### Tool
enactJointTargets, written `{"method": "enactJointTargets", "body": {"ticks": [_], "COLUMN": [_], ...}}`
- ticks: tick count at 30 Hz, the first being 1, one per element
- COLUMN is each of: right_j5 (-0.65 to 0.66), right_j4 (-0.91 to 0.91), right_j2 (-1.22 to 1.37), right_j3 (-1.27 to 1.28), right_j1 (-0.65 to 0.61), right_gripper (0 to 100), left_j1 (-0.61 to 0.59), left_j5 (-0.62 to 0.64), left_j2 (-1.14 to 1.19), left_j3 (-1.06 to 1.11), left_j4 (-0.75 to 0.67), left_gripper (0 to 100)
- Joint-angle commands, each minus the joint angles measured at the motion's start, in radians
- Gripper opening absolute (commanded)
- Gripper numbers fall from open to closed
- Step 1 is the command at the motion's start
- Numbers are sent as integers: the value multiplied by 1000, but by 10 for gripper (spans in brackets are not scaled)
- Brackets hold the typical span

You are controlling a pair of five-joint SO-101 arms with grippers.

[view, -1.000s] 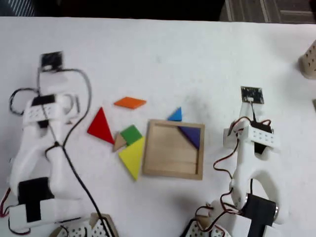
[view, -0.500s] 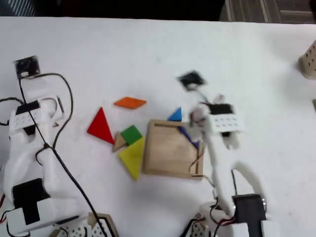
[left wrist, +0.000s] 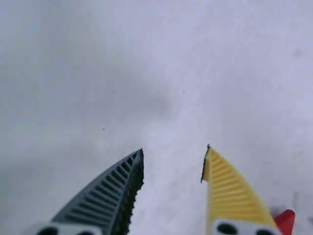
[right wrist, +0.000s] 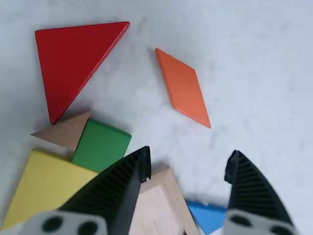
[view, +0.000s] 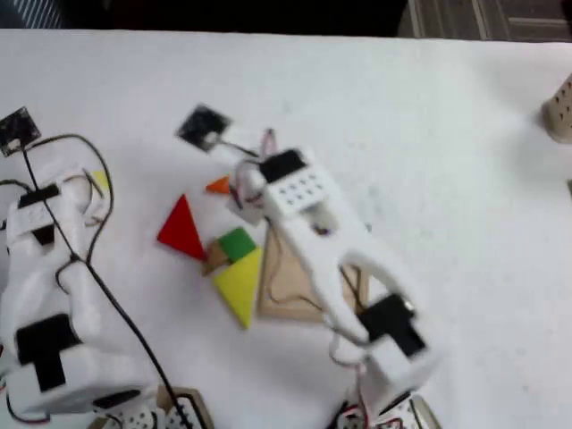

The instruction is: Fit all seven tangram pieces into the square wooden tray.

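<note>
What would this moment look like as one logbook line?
left gripper open over bare table | right gripper open above tray corner, near orange piece | red triangle, green square outside tray

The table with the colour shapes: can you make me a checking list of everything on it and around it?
Surface: white table, smooth.
Job's things: square wooden tray, partly under the right arm; red wooden triangle, orange wooden parallelogram, green wooden square, small tan wooden triangle, yellow wooden triangle and blue wooden triangle lie outside it.
Clutter: beige holed object at the table's edge.
Grippers: left gripper, fingers open over bare table; right gripper, fingers open by the tray's corner, near the orange piece.
Cables: black cable draped along the left arm.
Surroundings: dark room behind the table.
</note>
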Motion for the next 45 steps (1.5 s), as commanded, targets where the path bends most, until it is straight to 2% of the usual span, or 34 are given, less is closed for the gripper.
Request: {"method": "enactJointTargets", "body": {"ticks": [1, 7, 15, 23, 26, 31, 33, 39, 45], "right_j5": [91, 100, 94, 101, 101, 94, 94, 58, -51], "right_j4": [81, 216, 274, 361, 424, 481, 507, 608, 610], "right_j2": [174, 473, 766, 941, 960, 960, 951, 863, 661], "right_j3": [-242, -598, -990, -1171, -1246, -1309, -1324, -1456, -1315], "right_j1": [-30, -50, -18, -10, -13, -2, 8, 15, 61], "right_gripper": [247, 247, 247, 243, 197, 9, 36, 17, 17], "left_j1": [-5, -5, -4, 12, 12, 12, 12, 12, 12], "left_j5": [11, 9, 8, 6, 6, 6, 6, 5, 5], "left_j2": [36, 99, 102, 102, 104, 104, 104, 108, 108], "left_j3": [-127, -198, -198, -198, -198, -198, -198, -198, -199], "left_j4": [80, 130, 133, 133, 133, 133, 133, 127, 126], "left_gripper": [222, 222, 223, 222, 222, 222, 222, 225, 225]}}
